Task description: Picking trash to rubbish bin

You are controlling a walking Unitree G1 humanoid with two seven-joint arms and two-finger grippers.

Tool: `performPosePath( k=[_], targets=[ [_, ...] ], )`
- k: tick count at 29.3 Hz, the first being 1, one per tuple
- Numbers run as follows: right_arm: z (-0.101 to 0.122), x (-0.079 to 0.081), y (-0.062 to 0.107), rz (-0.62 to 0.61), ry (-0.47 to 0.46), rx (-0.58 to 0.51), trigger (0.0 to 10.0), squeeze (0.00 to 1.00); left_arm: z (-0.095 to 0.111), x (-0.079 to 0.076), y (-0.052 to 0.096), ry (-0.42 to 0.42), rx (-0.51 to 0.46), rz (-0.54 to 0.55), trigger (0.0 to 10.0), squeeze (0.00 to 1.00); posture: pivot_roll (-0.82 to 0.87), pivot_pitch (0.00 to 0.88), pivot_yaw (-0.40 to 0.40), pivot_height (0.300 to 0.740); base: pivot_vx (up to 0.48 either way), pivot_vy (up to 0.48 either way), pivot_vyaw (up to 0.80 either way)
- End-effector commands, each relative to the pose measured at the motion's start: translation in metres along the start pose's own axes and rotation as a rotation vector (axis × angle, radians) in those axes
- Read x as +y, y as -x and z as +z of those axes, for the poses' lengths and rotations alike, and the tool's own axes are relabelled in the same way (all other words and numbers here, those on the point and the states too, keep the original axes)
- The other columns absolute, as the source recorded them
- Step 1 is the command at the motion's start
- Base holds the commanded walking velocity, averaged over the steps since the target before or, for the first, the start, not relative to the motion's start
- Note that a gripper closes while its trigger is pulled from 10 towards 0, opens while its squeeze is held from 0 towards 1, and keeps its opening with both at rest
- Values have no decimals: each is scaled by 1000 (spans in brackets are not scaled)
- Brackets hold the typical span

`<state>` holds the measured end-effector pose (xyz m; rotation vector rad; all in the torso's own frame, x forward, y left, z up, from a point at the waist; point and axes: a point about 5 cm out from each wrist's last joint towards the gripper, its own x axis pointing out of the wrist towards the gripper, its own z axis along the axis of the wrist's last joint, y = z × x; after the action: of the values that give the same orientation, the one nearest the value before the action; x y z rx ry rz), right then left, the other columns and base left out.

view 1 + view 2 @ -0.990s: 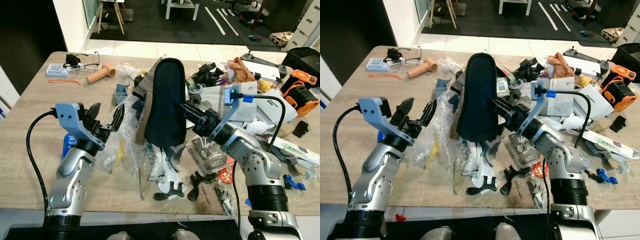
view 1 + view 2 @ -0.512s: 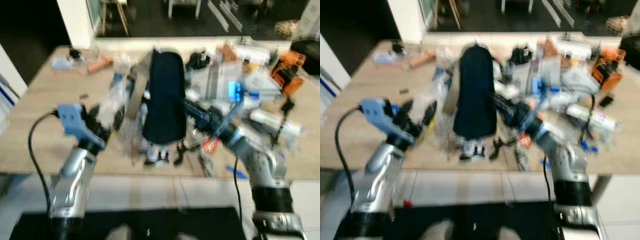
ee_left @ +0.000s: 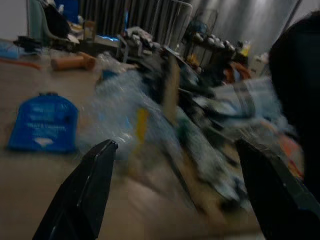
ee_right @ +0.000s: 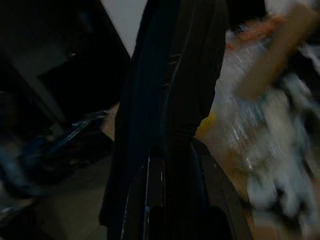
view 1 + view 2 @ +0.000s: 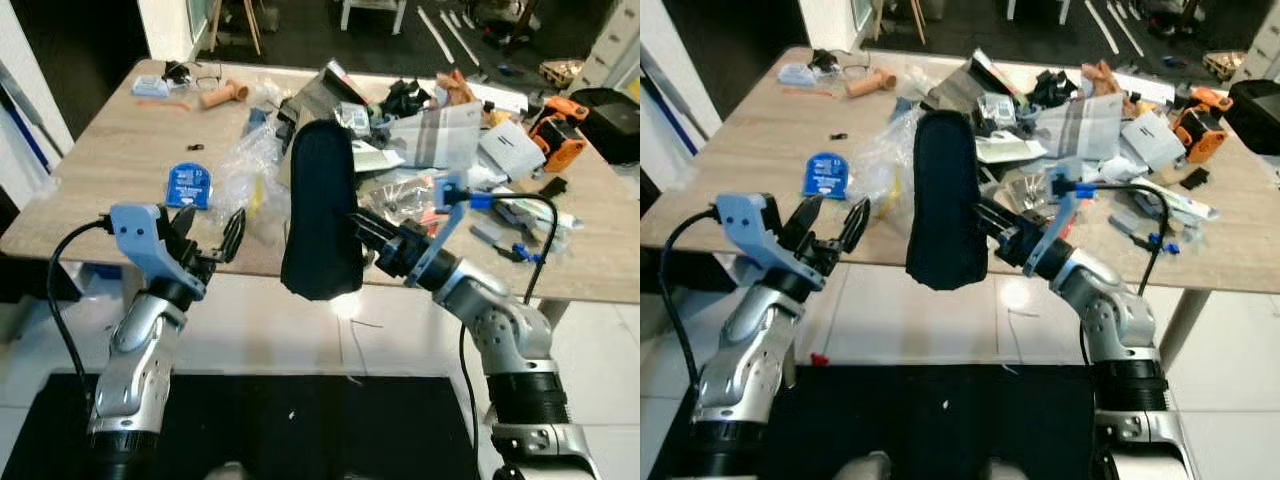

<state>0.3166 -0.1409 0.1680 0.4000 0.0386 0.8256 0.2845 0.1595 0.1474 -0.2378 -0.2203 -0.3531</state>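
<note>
My right gripper [image 5: 364, 226] is shut on a long black padded item [image 5: 320, 210], which it holds upright in the air before the table's front edge, over the floor. In the right wrist view the black item [image 4: 170, 90] stands close, right against the fingers. My left gripper [image 5: 210, 232] hovers open with nothing in it, to the left of the black item and just short of the table edge. Its two fingers [image 3: 82, 195] stand wide apart in the left wrist view, facing the clutter on the table.
The wooden table [image 5: 110, 170] carries a pile of trash: clear plastic wrap [image 5: 250, 165], a blue packet [image 5: 187, 186], papers and boxes [image 5: 440, 125], and an orange tool [image 5: 557, 118] at the far right. Pale tiled floor [image 5: 300, 340] lies under both arms.
The whole view has pulled back from the table. The black item, earlier over the trash pile, now hangs off the table's front edge in my right gripper. My left gripper remains open.
</note>
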Motion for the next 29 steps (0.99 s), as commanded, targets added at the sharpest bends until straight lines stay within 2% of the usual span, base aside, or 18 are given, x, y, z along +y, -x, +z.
performPosePath(
  k=[1,5,10,29],
  targets=[
    [2,-4,2,-28,22,1,10000,0,-5,-6,-1,-24,17,-34,10000,0,-38,0,-38,740,0,0,0],
    [0,-6,1,-42,31,12,10000,0,-10,-9,-1,-45,38,-52,10000,0,-38,0,-38,740,0,0,-586],
    [-6,-15,2,-104,21,8,10000,0,-15,-19,-2,-35,26,-105,10000,0,-6,0,-53,740,0,0,-759],
    [-22,-16,-3,-106,39,55,10000,0,-18,-21,-1,-15,0,-134,10000,0,-1,0,-65,740,0,0,-744]
  ],
)
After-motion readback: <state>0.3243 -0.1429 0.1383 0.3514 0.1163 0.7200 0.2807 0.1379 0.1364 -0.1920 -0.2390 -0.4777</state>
